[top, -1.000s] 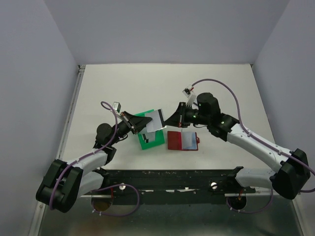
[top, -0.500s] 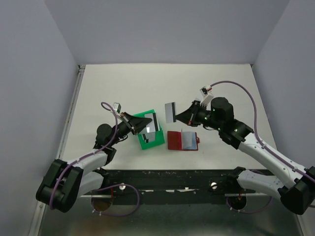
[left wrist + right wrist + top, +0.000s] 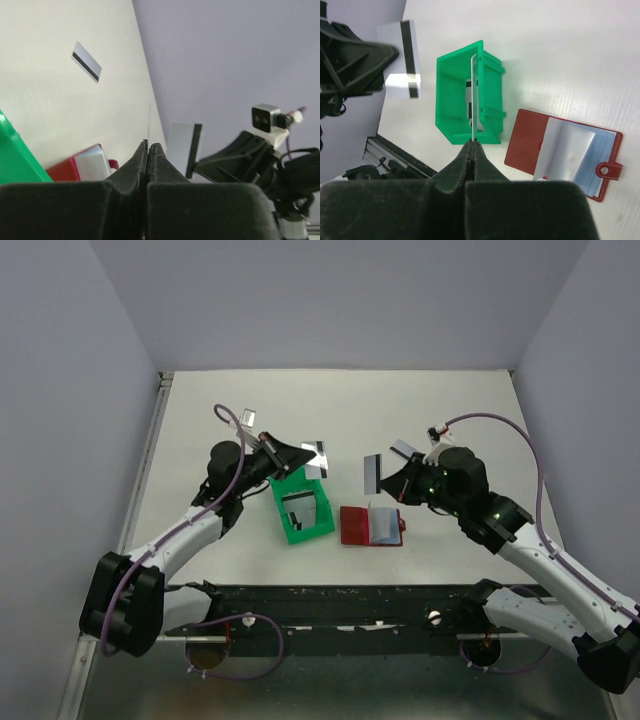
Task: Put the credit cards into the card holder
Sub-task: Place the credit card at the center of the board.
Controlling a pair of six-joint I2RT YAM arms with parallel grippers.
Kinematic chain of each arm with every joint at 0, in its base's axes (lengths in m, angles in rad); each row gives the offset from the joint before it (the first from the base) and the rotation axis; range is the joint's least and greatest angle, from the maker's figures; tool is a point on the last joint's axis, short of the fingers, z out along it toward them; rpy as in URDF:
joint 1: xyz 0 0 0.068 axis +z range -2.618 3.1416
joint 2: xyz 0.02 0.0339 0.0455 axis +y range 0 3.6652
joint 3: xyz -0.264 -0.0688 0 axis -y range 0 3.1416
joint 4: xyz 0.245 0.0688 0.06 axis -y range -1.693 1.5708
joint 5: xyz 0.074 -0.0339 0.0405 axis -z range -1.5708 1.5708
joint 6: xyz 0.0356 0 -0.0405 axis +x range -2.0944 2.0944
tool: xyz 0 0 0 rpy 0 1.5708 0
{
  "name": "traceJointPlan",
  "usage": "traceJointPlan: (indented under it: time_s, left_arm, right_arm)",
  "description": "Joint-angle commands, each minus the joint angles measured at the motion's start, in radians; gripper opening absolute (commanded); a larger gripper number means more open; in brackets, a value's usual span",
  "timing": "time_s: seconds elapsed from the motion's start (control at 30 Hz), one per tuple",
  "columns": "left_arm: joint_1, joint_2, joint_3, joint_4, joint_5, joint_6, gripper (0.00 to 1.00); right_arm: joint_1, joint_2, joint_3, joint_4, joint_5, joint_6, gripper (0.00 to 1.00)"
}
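Two cards are in the air at once, one per arm. The left gripper (image 3: 300, 458) is clamped on its card (image 3: 316, 458) above the far corner of the tray (image 3: 296, 533). The right gripper (image 3: 386, 478) pinches a second card (image 3: 372, 473) just beyond the holder (image 3: 352, 525).

Each wrist view shows its own card edge-on, a thin line rising from pads pressed together. The grip is on a long edge, so most of the card juts free. That suits the job, since the free edge can lead into a pocket before the pads get in the way.

More cards lie flat in the open tray. One loose card (image 3: 403, 449) lies flat on the table (image 3: 250, 410) behind the right gripper, stripe up. It looks hard to pinch.

The holder lies open on the table between the arms, inside up and strap toward the right, so either arm can reach it. A pale leaf stands half raised in its middle. It may be a pocket flap or a card already in; I cannot tell which.

By my reading the right card goes in first, being nearer and almost over the open pockets. The left card hangs well clear, which keeps the grippers from crowding each other over so small a target.
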Motion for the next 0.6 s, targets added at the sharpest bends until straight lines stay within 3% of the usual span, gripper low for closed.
traceJointPlan:
  time_s: [0.0, 0.13, 0.3, 0.57]
  left_arm:
    - [-0.008, 0.200, 0.214, -0.253, -0.024, 0.250, 0.00]
    - [-0.042, 0.421, 0.404, -0.356, -0.018, 0.342, 0.00]
    - [-0.096, 0.556, 0.558, -0.479, -0.084, 0.417, 0.01]
    - [-0.191, 0.621, 0.681, -0.652, -0.228, 0.517, 0.26]
  right_arm:
    - [-0.006, -0.055, -0.036, -0.074, 0.088, -0.033, 0.00]
    - [-0.006, -0.086, -0.052, -0.096, 0.109, -0.036, 0.00]
    - [-0.009, -0.135, -0.074, -0.127, 0.144, -0.043, 0.00]
    - [-0.008, -0.172, -0.088, -0.160, 0.163, -0.057, 0.00]
